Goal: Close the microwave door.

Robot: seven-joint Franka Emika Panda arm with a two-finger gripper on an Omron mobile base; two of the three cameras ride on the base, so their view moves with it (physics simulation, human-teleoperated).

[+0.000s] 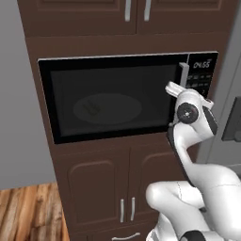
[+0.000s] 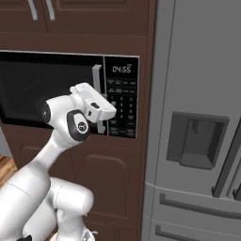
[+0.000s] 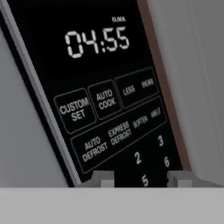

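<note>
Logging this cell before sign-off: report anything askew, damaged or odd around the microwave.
Nothing stands out. The microwave door sits flush in the cabinet, plate visible behind its glass. The clock display reads 04:55, and the gripper is close to the keypad.

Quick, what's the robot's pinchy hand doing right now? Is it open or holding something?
Two-finger gripper: open and holding nothing, its small light grey fingertips apart in front of the black microwave keypad panel.

We read 04:55 under CLOCK on the microwave point(image 3: 109, 87) keypad panel point(image 3: 118, 127) beyond the jaws; keys: CUSTOM SET, AUTO COOK, AUTO DEFROST, EXPRESS DEFROST.
</note>
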